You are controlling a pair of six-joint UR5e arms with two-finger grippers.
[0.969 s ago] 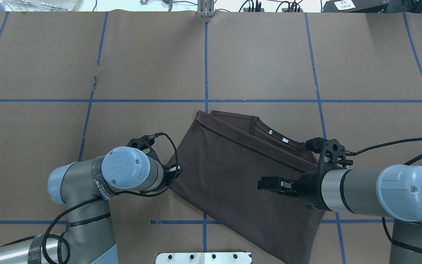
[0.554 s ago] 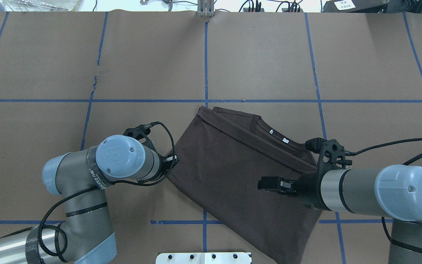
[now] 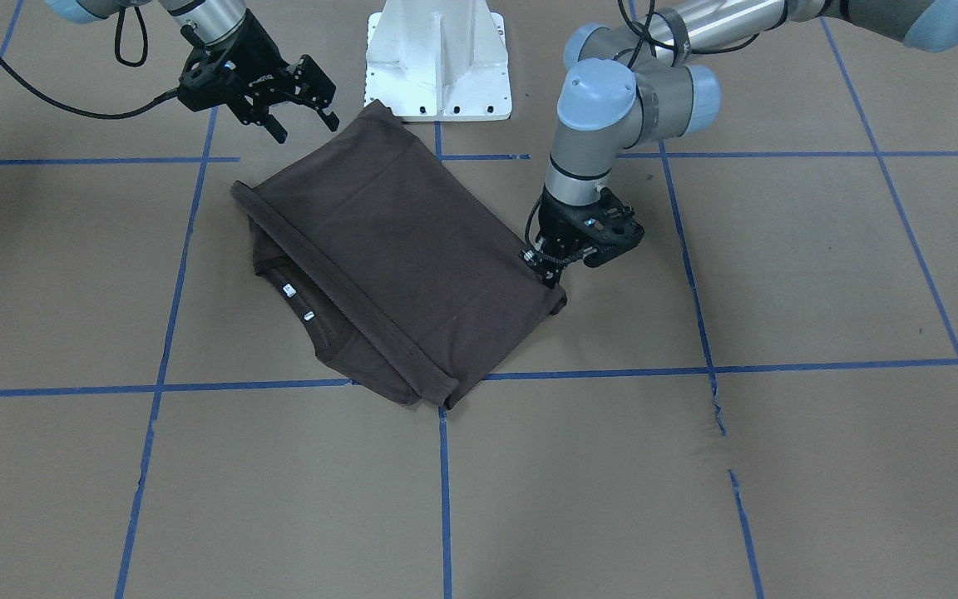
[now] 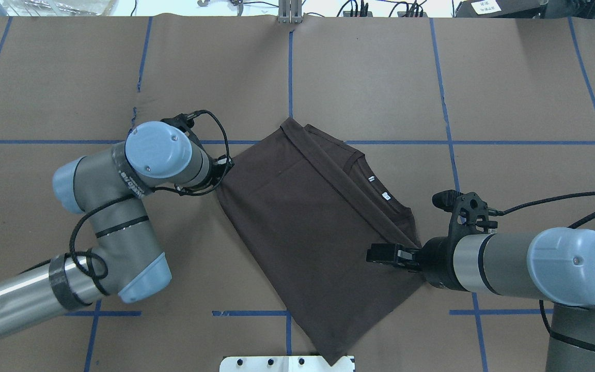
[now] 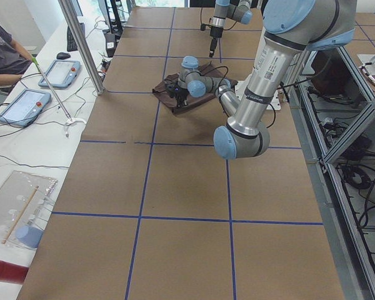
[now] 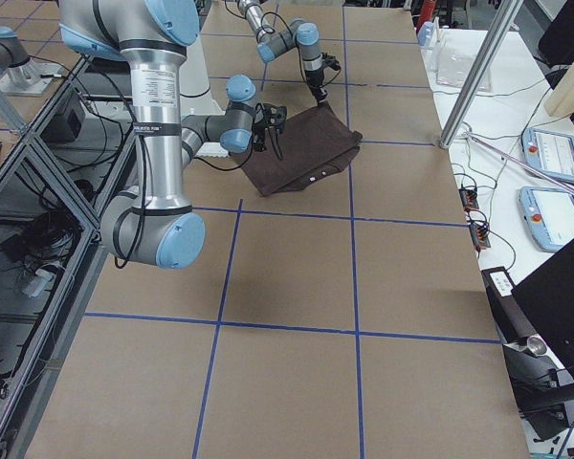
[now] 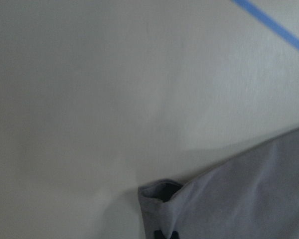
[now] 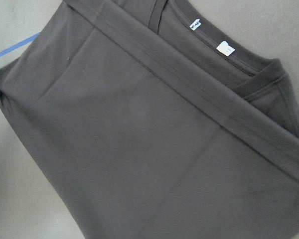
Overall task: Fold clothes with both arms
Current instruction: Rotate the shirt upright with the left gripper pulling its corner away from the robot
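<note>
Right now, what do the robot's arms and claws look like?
Both the left arm and the right arm are silver-grey tubes with light blue round caps at the joints. Black cables loop along them. The left gripper and right gripper are black, each with two fingers. The left arm wears a dark lettered band.

This is a robotics laboratory, not a home or a shop; two industrial arms, the left arm (image 4: pixel 122 206) and the right arm (image 4: pixel 504 258), stand by a white metal pedestal (image 3: pixel 437 58) at a large table (image 4: pixel 370 77) covered with brown paper; blue tape lines (image 4: pixel 291 88) divide the paper into a regular grid; along the table's side there is an open frame of metal profiles (image 5: pixel 325 181), with loose black cables (image 5: pixel 356 178) lying below; beside the table runs a white bench (image 5: pixel 25 144) carrying touch-screen control pendants (image 5: pixel 59 73), and a person (image 5: pixel 3 53) sits at it; more plugs and wires (image 4: pixel 359 8) show at the table's far edge.
</note>
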